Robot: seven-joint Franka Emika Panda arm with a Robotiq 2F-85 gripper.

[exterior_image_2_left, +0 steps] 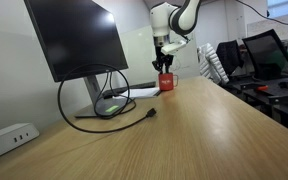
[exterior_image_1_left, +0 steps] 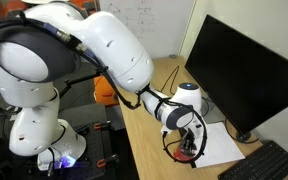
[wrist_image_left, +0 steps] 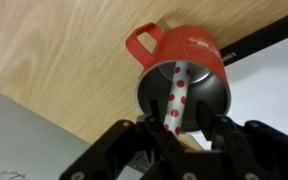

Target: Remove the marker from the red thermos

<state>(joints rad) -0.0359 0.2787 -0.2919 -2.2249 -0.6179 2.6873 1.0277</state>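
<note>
The red thermos (wrist_image_left: 199, 50) is a small red cup with a handle and a dark metallic inside, standing on the wooden desk. It also shows in both exterior views (exterior_image_1_left: 190, 152) (exterior_image_2_left: 166, 83). The marker (wrist_image_left: 176, 88), white with red dots, stands tilted inside it and sticks out of the mouth. My gripper (wrist_image_left: 178, 106) hangs right over the thermos, with one finger on each side of the marker. The left finger is close to the marker and a small gap shows on the right, so the jaws are open. In both exterior views the gripper (exterior_image_1_left: 190, 138) (exterior_image_2_left: 164, 62) points straight down onto the thermos.
A black monitor (exterior_image_2_left: 79, 40) on a stand with a looped black cable (exterior_image_2_left: 104, 105) is beside the thermos. White paper (exterior_image_1_left: 219, 145) lies under it, with a keyboard (exterior_image_1_left: 269, 162) nearby. An orange boxy object (exterior_image_1_left: 106, 92) sits off the desk edge. A white power strip (exterior_image_2_left: 9, 138) lies near the wall.
</note>
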